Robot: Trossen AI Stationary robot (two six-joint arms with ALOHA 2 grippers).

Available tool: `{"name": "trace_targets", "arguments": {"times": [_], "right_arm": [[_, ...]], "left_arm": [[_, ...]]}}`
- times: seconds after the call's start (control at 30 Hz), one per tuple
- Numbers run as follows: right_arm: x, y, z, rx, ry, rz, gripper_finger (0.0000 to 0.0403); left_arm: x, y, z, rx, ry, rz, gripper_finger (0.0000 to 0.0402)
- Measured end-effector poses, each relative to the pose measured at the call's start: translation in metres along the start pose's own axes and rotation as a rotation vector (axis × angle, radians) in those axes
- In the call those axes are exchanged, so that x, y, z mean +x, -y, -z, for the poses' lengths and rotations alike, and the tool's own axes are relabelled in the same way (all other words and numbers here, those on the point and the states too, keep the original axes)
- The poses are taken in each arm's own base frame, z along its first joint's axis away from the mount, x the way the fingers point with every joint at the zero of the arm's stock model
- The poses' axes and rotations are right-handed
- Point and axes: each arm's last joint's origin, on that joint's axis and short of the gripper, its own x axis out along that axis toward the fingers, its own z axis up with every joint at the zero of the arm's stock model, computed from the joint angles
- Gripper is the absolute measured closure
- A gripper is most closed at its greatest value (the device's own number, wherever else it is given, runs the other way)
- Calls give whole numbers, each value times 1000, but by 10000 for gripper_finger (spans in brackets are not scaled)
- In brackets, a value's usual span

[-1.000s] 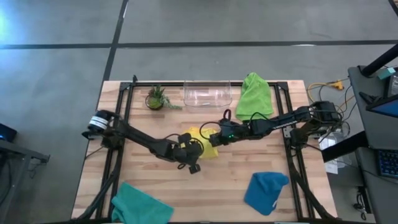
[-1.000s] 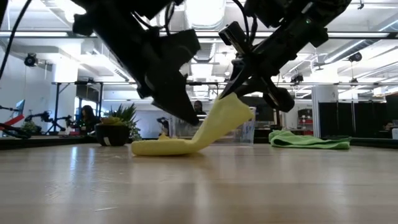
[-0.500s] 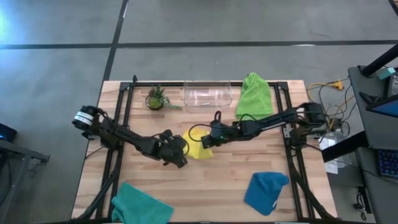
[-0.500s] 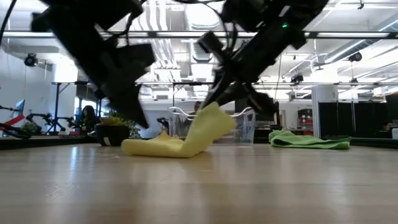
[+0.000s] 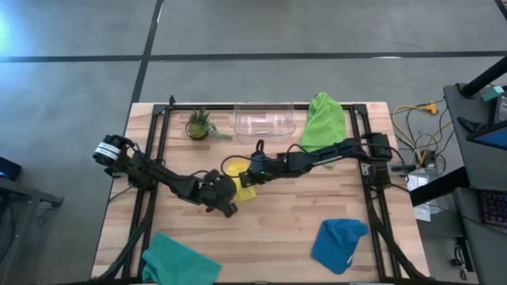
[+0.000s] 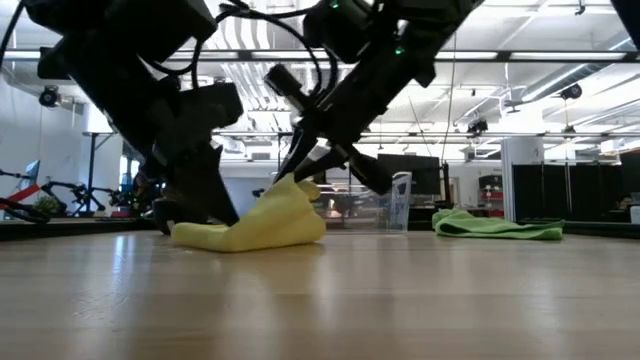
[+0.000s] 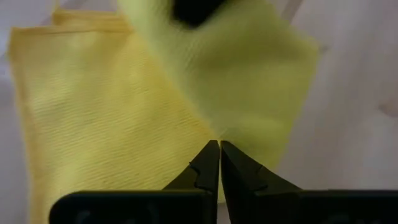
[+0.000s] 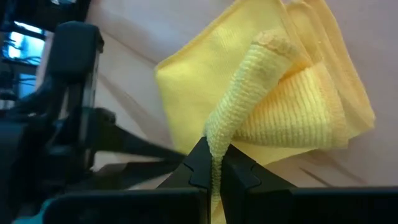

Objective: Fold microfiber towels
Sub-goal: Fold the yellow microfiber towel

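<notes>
On the wooden table (image 5: 269, 229), the right gripper (image 5: 255, 165), its jaws clamped on an edge of the yellow towel (image 5: 238, 178), has carried that edge further over toward the left gripper (image 5: 224, 198), whose jaws are together, pressing the towel near the table's middle, so the fold looks nearly closed.

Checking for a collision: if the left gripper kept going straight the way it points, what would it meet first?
Most likely the yellow towel: the shut left gripper points straight into it, apparently already touching. Depth is unclear.
</notes>
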Motion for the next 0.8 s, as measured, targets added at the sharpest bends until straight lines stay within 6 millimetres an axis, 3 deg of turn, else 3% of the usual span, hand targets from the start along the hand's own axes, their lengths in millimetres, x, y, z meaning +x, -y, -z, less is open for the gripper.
{"name": "trace_targets", "arguments": {"times": [0.23,0.4,0.8], "right_arm": [[5,-2,-3,-29,-15,40,394],[-6,1,-2,-48,-34,88,394],[-12,3,6,-76,-61,134,394]], "left_arm": [[-8,0,2,-5,-5,-3,402],[-19,-17,12,-46,-13,-122,402],[-21,-49,38,-193,34,-166,402]]}}
